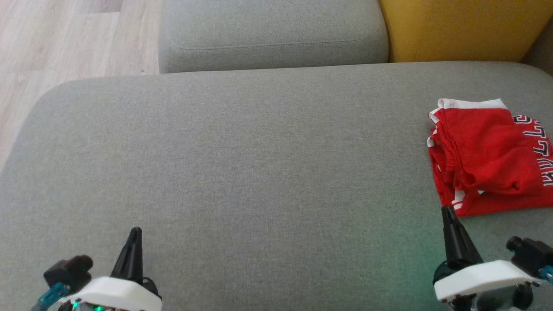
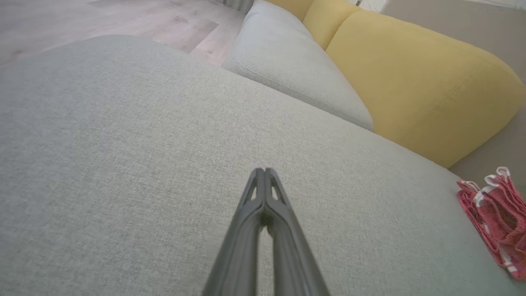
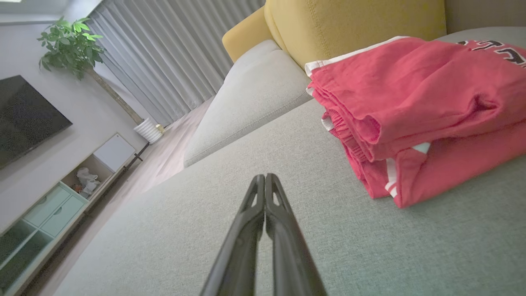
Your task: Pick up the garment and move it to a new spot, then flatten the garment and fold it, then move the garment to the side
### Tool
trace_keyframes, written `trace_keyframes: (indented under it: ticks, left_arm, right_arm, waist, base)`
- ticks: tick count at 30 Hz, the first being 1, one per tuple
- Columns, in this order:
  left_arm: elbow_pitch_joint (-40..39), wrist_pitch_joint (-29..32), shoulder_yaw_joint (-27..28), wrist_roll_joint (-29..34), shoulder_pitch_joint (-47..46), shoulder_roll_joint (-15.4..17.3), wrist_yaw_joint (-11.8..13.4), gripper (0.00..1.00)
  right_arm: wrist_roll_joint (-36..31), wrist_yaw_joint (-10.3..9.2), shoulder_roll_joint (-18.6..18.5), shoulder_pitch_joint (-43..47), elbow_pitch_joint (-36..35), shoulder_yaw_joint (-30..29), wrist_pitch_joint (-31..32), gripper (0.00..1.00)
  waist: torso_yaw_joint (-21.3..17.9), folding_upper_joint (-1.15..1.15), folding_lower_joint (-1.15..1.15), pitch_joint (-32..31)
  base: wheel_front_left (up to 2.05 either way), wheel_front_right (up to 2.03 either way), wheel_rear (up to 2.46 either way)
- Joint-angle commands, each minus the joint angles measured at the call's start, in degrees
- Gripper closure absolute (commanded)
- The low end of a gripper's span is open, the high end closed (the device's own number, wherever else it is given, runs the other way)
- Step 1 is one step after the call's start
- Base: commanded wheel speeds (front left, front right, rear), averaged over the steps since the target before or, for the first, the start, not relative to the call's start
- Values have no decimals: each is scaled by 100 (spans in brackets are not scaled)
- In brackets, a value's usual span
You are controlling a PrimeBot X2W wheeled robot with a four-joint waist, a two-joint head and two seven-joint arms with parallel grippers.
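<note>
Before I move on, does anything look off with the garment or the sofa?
Nothing stands out. The red garment lies folded on the grey cushion, layers slightly uneven. The left end effector and right end effector are shut, neither touching it.

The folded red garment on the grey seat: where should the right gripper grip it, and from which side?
Probably grip the red garment at its near-left corner, where the stacked layers end closest to the right gripper. Approach from the robot's side, low over the grey seat cushion, opening the shut jaws first.
</note>
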Motion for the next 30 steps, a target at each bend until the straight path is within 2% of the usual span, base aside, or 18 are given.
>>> trace_keyframes:
  ticks: [1, 30]
  left_arm:
    - [-158, 31, 167, -157, -301, 39, -29, 100]
    - [-50, 478, 510, -2000, -601, -117, -189, 100]
  right_arm:
    - [182, 15, -114, -305, -142, -10, 7, 100]
    - [2076, 24, -160, -640, 186, -137, 118, 100]
  waist:
    - [-2, 0, 0, 1]
    - [-53, 0, 0, 19]
  base:
    - [0, 0, 0]
    - [0, 0, 0]
